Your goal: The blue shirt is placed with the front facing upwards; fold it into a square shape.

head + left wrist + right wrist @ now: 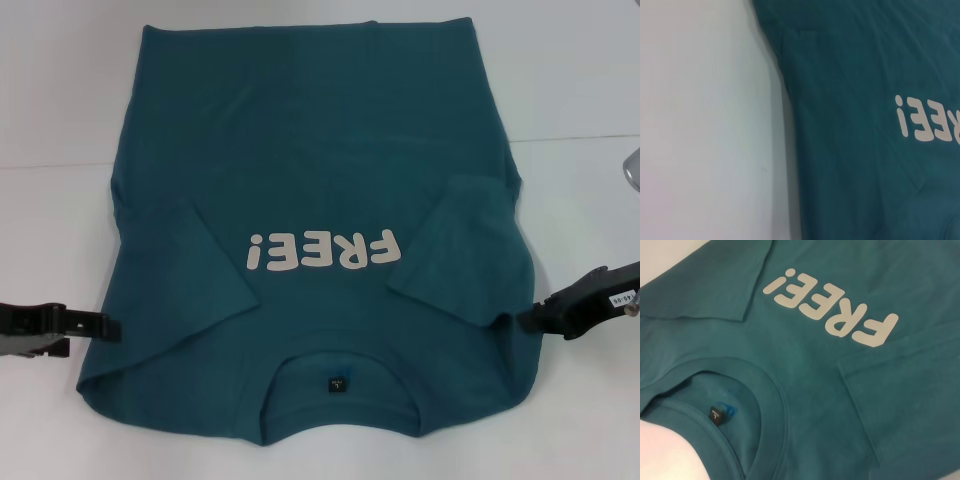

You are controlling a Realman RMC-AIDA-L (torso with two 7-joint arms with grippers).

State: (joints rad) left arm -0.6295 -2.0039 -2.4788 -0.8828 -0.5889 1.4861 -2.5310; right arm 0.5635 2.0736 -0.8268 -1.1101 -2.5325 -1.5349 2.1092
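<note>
Left pincer [110, 300] sits low over the white bench [60, 120], just off the left edge of the blue shirt [320, 150], tips pointing inward toward the shoulder area; there is nothing between them, though how close together they are I cannot tell for certain. Its wrist view shows only the shirt's side edge against bare bench, so no cloth is caught there. The shirt lies front up in the middle of the bench, long axis running away from the robot: collar and black neck label [337, 384] nearest the body, hem at the far end, white "FREE!" lettering [325, 251] across the chest. Both sleeves are already folded inward over the front, the left sleeve [195, 255] and the right sleeve [465, 240] flanking the lettering. Right pincer [530, 293] hovers at the shirt's right edge, about level with the left one, tip touching or just beside the cloth; it is clenched, though whether on the shirt's edge I cannot tell. Each arm stands about equally near its own side. Judgement: the next fold likely runs along the long axis, collar end toward hem, so both pincers need the near corners. Nothing else on the bench obstructs.
</note>
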